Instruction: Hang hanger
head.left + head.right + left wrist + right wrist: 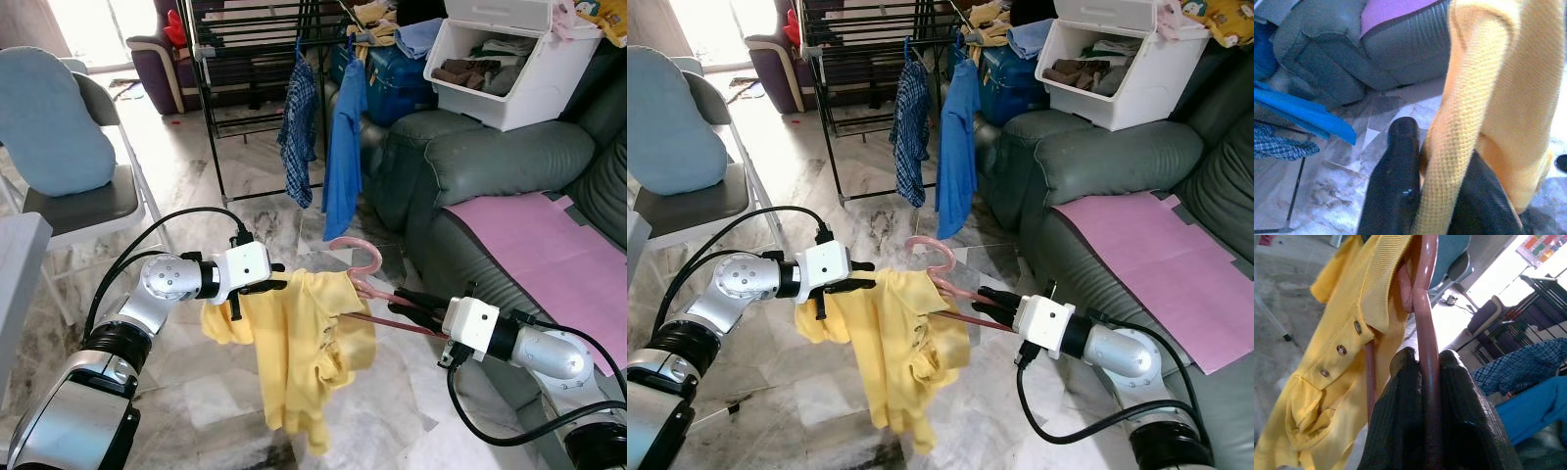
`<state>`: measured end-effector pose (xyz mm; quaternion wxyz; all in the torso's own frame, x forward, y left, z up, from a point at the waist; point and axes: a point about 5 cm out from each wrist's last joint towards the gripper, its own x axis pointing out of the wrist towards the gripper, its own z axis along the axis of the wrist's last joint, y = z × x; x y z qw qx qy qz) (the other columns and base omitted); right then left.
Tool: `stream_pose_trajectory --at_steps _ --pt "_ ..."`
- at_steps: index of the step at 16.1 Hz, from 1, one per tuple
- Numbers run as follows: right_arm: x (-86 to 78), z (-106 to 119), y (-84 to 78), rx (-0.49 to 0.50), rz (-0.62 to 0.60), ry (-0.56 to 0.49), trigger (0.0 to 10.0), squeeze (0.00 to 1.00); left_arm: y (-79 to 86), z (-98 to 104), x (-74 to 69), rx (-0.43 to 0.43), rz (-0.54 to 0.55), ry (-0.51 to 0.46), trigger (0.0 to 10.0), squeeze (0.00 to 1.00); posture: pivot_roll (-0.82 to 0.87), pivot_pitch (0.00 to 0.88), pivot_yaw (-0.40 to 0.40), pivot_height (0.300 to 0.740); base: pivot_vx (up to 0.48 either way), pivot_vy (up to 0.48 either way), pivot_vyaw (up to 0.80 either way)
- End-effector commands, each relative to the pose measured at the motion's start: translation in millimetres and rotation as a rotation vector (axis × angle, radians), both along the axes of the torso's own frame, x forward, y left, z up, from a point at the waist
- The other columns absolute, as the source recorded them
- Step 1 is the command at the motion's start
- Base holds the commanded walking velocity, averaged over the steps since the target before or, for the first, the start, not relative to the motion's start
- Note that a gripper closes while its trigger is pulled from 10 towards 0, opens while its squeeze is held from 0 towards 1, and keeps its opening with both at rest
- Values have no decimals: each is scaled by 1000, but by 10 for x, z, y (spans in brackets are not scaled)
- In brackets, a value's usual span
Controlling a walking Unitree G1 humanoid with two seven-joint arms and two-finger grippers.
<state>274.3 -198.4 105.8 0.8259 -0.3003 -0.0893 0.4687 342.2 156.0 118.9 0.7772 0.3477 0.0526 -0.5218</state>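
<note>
Half done, we judge: our right gripper [416,305] jaws clamp the pink hanger [364,276], our left gripper [263,287] jaws pinch the yellow shirt [299,343]; the drying rack [255,39] stands well apart.

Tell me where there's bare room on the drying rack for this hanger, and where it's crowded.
The rack bars left of the checked shirt look bare, toward the purple armchair. It is crowded at the sofa end, where the checked shirt and blue shirt hang side by side.
</note>
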Motion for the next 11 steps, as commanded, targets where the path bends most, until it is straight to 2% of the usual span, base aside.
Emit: stream_pose_trajectory --at_steps 1,2,3,6,11 --pt "64 110 55 33 8 -51 10000 0 -12 85 43 -66 30 -51 0 0 -144 0 10 740 0 0 0" --pt "70 103 53 46 6 -26 10000 1000 -19 126 61 -98 49 -86 0 0 -144 0 11 740 0 0 0" --pt "75 102 56 39 12 -23 10000 1000 -2 160 80 -106 70 -122 0 0 -143 0 10 740 0 0 0" --pt "107 120 59 14 28 -10 10000 1000 72 137 94 -83 117 -132 0 0 -142 0 14 740 0 0 0" --pt "260 306 -60 9 -26 -43 10000 1000 232 -13 31 -80 195 -101 0 0 -149 0 19 740 0 0 0"
